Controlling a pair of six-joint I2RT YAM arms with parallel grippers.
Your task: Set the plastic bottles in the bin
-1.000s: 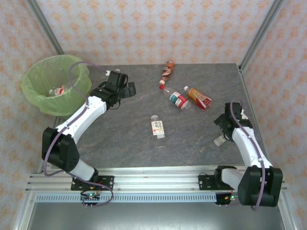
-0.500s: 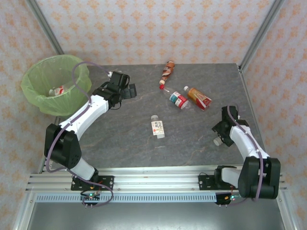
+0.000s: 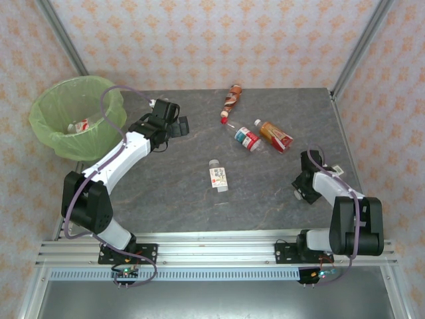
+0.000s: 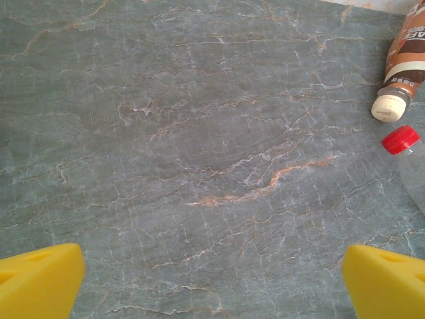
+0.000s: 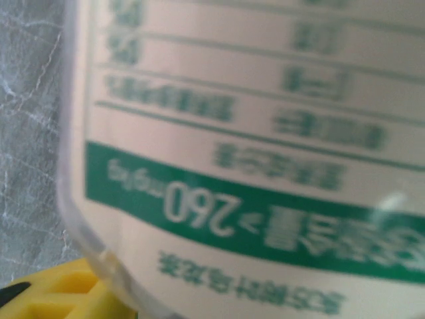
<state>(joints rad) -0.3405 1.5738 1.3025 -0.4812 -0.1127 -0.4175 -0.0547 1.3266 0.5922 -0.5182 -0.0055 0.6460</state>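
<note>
The bin (image 3: pixel 46 136), lined with a green bag, stands at the table's far left with one plastic bottle (image 3: pixel 81 125) inside. On the table lie a brown-red bottle (image 3: pixel 231 98) (image 4: pixel 406 46), a clear red/blue-label bottle (image 3: pixel 248 139), an amber bottle (image 3: pixel 275 136) and a clear white-capped bottle (image 3: pixel 218 176). A red cap (image 4: pixel 400 139) lies by the brown-red bottle's cream cap. My left gripper (image 3: pixel 176 126) (image 4: pixel 212 292) hovers open over bare table, its yellow fingertips (image 4: pixel 40 279) wide apart. My right gripper (image 3: pixel 304 186) is down around a white, green-banded bottle (image 5: pixel 252 146) that touches one yellow finger (image 5: pixel 60 292).
A metal frame and patterned walls enclose the stone table (image 3: pixel 166 193). The table's right edge runs close beside my right arm. Free surface lies between the middle bottle and the left arm.
My right arm has folded nearer to its base and come down over the bottle at the right, its jaws narrowing around it. My left arm has shifted only slightly.
</note>
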